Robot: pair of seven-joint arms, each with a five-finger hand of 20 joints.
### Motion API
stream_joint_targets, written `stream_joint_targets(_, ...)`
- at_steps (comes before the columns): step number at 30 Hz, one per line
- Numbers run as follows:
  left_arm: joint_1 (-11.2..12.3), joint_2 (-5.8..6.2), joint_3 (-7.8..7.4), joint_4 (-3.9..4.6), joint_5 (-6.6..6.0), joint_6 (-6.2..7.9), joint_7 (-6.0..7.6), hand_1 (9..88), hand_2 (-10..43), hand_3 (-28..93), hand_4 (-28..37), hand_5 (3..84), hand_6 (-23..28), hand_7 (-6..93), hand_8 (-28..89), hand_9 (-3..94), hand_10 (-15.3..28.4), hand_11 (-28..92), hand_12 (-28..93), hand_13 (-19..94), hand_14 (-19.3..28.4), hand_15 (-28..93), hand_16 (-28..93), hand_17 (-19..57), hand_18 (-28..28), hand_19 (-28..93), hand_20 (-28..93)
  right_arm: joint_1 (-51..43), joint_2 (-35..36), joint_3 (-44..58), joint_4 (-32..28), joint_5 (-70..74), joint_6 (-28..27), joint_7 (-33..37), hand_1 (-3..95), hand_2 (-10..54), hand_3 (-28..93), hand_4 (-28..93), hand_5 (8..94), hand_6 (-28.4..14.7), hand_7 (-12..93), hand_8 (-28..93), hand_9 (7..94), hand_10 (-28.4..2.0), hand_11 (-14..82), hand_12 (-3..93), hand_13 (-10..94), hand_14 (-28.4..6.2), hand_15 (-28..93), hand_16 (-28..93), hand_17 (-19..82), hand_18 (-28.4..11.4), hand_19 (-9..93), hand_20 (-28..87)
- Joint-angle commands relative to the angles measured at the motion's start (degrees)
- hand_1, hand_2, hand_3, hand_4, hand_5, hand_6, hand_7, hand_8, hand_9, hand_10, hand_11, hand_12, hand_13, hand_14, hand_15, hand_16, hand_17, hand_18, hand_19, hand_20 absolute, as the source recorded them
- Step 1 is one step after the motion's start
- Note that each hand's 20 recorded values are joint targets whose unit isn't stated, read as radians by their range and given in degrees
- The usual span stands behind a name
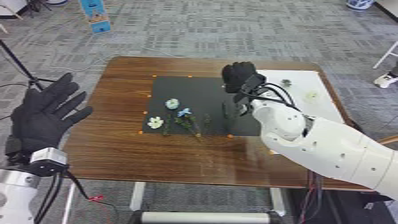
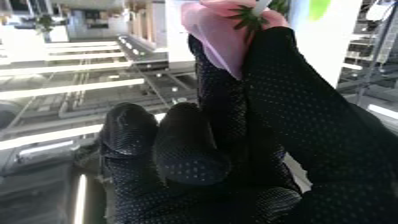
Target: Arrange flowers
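At the near side, the brown wooden table (image 1: 155, 170) has a broad band of wood running between its front edge and the square black mat (image 1: 187, 85). The right arm slants over the table's near right part, taking up the room there. Just outside the left edge, the black-gloved left hand (image 1: 40, 120) is wide open, fingers spread and little finger near that edge, holding nothing. On the mat, towards its left side, lie the flowers: nearest, a small white blossom (image 1: 155, 122); a little farther and to the right, a light-blue blossom (image 1: 184, 112); then a rounded, pale bluish-white bloom (image 1: 171, 103). Dark green stems lead from them towards the mat's near edge. Dark matting stretches beyond them up to its far edge. To the right is a white rectangular board (image 1: 324, 107), with a small dark green item (image 1: 286, 81) near its far edge. The black-gloved right hand (image 1: 240, 77) is above where mat and board meet; the wrist view has it closed in a pinch on a soft-pink flower with green sepals (image 2: 218, 32), its other fingers curled. Past the table's far edge lies grey flooring (image 1: 213, 30).
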Motion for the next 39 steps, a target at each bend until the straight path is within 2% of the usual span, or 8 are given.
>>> stream_joint_targets(1, 0.0, -0.03, -0.19, -0.29, -0.32, 0.27, -0.34, 22.5, -6.6, 61, -28.3, 25.7, 2.4, 14.4, -8, 20.2, 10.2, 11, 17, 16, 14.1, 9, 6, -10.4, 24.9, 40, 2, -2.0, -3.7, 0.6, -1.0, 0.1, -3.7, 0.6, 50.4, -9.5, 83, -28, 73.9, 3.3, 44, 1, 82.9, -4.8, 24.5, 46.8, 75, -4.5, 86, 34, 40, -20.6, 93, 54)
stream_joint_targets(15, -0.5, 0.11, 0.17, -0.12, -0.28, 0.28, -0.32, 22.2, -6.5, 62, -28.3, 25.7, 2.4, 14.3, -8, 20.4, 10.3, 11, 17, 16, 14.1, 9, 5, -10.4, 24.9, 40, 2, 0.4, -8.6, -3.5, -1.5, 1.1, -6.8, 2.5, 50.6, -9.5, 81, -28, 76.6, 3.1, 41, 0, 85.6, -4.4, 22.4, 45.8, 77, -4.4, 86, 34, 42, -20.6, 93, 56)
stream_joint_targets(20, -2.0, 0.65, 1.05, 0.71, -0.35, 0.33, -0.66, 21.9, -6.7, 62, -28.3, 25.7, 2.4, 14.4, -8, 20.5, 10.3, 11, 17, 16, 14.2, 9, 5, -10.4, 24.8, 40, 2, 0.7, -10.5, -4.2, -0.2, 0.5, -6.9, 2.6, 50.7, -9.5, 81, -28, 76.9, 3.2, 40, 0, 85.8, -4.5, 21.9, 45.9, 77, -4.2, 86, 34, 43, -20.8, 93, 56)
stream_joint_targets(23, -2.0, 0.69, 1.11, 0.63, -0.36, 0.32, -0.68, 22.0, -6.5, 62, -28.3, 25.7, 2.4, 14.4, -8, 20.5, 10.3, 11, 17, 16, 14.2, 9, 5, -10.4, 24.8, 40, 2, 0.8, -10.7, -4.9, 0.1, 0.5, -7.8, 3.0, 50.7, -9.5, 81, -28, 76.9, 3.2, 40, 0, 85.9, -4.3, 21.4, 45.7, 77, -4.2, 86, 35, 43, -20.8, 93, 56)
stream_joint_targets(25, -0.9, 0.44, 0.5, 0.02, -0.35, 0.17, -0.51, 22.0, -6.5, 62, -28.3, 25.7, 2.4, 14.3, -8, 20.5, 10.3, 11, 17, 16, 14.2, 9, 5, -10.4, 24.8, 40, 2, 1.1, -10.5, -6.0, 0.0, 0.3, -8.1, 3.6, 50.7, -9.5, 81, -28, 76.8, 3.3, 40, 1, 85.9, -4.3, 21.1, 46.0, 77, -4.2, 86, 35, 43, -20.8, 93, 56)
stream_joint_targets(33, -1.2, 0.68, 0.28, 0.23, -0.39, -0.23, -0.83, 22.1, -6.4, 62, -28.3, 25.7, 2.4, 14.4, -8, 20.6, 10.3, 11, 17, 16, 14.2, 9, 5, -10.3, 24.8, 40, 2, 0.8, -11.1, -6.5, 2.9, -0.4, -9.2, 4.5, 50.8, -9.5, 80, -28, 76.5, 3.5, 40, 1, 86.0, -4.2, 20.4, 46.0, 77, -3.8, 86, 35, 43, -20.6, 93, 57)
stream_joint_targets(34, -0.8, 0.54, 0.11, 0.02, -0.41, -0.21, -0.83, 22.0, -6.4, 62, -28.3, 25.7, 2.4, 14.4, -8, 20.6, 10.3, 11, 17, 16, 14.2, 9, 5, -10.3, 24.8, 40, 2, 0.5, -11.2, -6.3, 3.2, -0.6, -9.3, 4.3, 50.9, -9.5, 80, -28, 76.5, 3.6, 40, 1, 86.0, -4.2, 20.4, 46.1, 77, -3.9, 86, 35, 43, -20.6, 93, 57)
stream_joint_targets(39, -1.9, 1.0, 0.83, 0.75, -0.36, -0.19, -0.67, 22.2, -6.2, 62, -28.3, 25.7, 2.4, 14.4, -8, 20.6, 10.3, 11, 17, 16, 14.2, 9, 5, -10.4, 24.8, 40, 2, 0.7, -11.9, -5.9, 4.5, -0.8, -9.4, 3.7, 50.4, -9.5, 79, -28, 74.9, 4.0, 40, 1, 85.2, -3.9, 19.0, 45.4, 77, -3.8, 86, 35, 43, -20.5, 93, 57)
